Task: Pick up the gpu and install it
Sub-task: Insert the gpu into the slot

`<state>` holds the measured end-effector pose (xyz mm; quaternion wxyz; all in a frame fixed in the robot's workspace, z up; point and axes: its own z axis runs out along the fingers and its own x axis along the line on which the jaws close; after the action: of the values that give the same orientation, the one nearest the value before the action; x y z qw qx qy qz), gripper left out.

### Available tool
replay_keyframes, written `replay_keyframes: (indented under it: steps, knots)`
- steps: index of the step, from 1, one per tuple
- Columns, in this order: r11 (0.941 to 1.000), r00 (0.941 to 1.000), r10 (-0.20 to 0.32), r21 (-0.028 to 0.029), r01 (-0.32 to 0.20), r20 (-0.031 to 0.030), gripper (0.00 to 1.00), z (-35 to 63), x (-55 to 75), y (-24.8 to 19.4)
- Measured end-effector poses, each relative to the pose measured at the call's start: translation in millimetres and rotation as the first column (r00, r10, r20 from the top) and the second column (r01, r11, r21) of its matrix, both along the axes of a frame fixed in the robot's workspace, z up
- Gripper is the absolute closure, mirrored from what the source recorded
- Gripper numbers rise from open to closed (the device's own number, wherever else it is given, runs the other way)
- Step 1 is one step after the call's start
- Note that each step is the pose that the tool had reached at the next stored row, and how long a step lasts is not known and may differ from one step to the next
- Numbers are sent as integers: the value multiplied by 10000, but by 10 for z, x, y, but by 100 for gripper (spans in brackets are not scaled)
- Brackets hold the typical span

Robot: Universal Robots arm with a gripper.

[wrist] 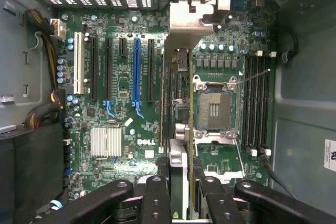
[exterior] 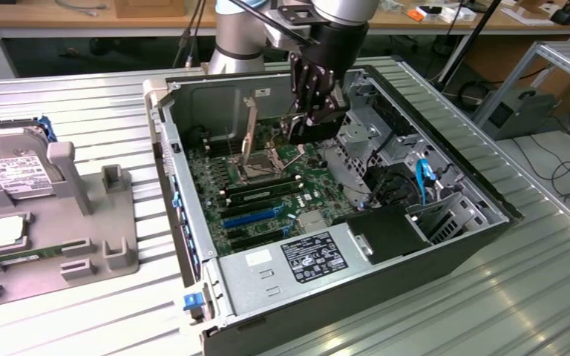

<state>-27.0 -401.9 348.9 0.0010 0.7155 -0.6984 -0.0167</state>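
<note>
The jaws are closed on the gpu [exterior: 315, 132] [wrist: 177, 85], gripping it by its upper edge. The card hangs edge-down between them, inside the open case [exterior: 198, 100] and over the motherboard [exterior: 265, 194] [wrist: 115, 85]. Its silver bracket [wrist: 191, 22] sits at the end farthest from the jaws, near the vented case wall. Below the jaws, a blue slot [wrist: 137, 69] lies to one side of the card and the open CPU socket [wrist: 214, 109] to the other. The case rests on the worktop [exterior: 77, 104].
</note>
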Motion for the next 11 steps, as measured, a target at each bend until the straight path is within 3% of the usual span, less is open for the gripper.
replay_keyframes:
  steps: [11]
  knots:
    - [10000, 10000, 0, 0, 0, 0, 73, -32, 0, -4]
